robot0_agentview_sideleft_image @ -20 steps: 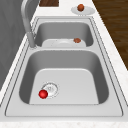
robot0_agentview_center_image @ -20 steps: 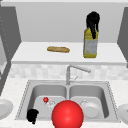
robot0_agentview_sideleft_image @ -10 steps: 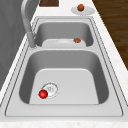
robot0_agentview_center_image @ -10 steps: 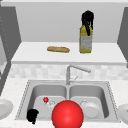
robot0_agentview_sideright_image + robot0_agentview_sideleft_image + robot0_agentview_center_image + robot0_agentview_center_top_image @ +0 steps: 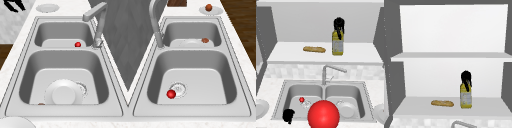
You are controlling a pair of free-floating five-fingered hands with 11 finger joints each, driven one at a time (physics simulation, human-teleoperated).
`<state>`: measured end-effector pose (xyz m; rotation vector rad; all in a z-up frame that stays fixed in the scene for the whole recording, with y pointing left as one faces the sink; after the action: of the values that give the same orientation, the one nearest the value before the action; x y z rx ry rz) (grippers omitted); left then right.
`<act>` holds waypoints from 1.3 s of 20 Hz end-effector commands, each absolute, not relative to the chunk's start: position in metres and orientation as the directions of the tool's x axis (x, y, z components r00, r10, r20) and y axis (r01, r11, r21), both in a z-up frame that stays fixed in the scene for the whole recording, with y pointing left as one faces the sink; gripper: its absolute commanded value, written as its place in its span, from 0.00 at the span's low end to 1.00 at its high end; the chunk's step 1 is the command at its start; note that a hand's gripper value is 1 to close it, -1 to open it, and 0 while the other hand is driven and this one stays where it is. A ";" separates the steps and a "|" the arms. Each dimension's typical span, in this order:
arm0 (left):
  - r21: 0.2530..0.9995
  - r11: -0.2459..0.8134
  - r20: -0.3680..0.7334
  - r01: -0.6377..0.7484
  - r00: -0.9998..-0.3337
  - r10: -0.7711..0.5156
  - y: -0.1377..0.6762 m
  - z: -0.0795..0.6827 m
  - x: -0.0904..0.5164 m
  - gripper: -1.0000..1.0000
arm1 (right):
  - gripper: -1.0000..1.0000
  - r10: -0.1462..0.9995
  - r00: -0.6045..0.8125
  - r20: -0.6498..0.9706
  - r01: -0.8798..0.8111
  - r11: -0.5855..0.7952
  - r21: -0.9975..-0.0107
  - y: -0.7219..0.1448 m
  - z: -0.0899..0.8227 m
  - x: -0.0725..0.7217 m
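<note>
Yellow liquid fills the bottle (image 5: 337, 45) standing upright on the lower shelf (image 5: 286, 53) above the sink, at about 1 o'clock from the faucet (image 5: 328, 71) in the front view. The right hand (image 5: 339, 25) sits on the bottle's top, fingers pointing down and curled around its neck, gripping it; the upper view shows the same hold (image 5: 466, 78) on the bottle (image 5: 465, 98). A bread roll (image 5: 314, 49) lies on the shelf at 9 o'clock from the bottle, well apart from it. The left hand (image 5: 288, 115) hangs low at the front edge of the left basin (image 5: 293, 92), at 7 o'clock from the small red ball (image 5: 301, 99) beside the drain; whether its fingers are curled I cannot tell.
</note>
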<state>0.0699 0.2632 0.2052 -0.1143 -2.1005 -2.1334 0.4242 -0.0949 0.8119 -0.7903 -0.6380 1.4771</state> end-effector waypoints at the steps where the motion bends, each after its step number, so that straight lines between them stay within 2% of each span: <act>1: 0.988 -0.012 0.156 0.156 -0.987 -0.050 0.263 0.205 0.070 0.50 | 1.00 0.992 0.017 -0.123 -0.579 -0.091 -0.810 -0.093 0.798 0.455; 14: 0.988 -0.012 0.156 0.156 -0.987 -0.050 0.263 0.205 0.070 0.50 | 1.00 0.995 -0.010 -0.102 -0.465 -0.095 -0.880 -0.109 0.755 0.529; 26: 0.988 -0.012 0.156 0.156 -0.987 -0.050 0.263 0.205 0.070 0.50 | 1.00 0.996 0.000 -0.087 -0.518 -0.074 -0.852 -0.130 0.736 0.587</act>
<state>0.0699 0.2632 0.2052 -0.1143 -2.1005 -2.1334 0.5714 -0.1263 0.7376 -0.8821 -0.7452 1.4439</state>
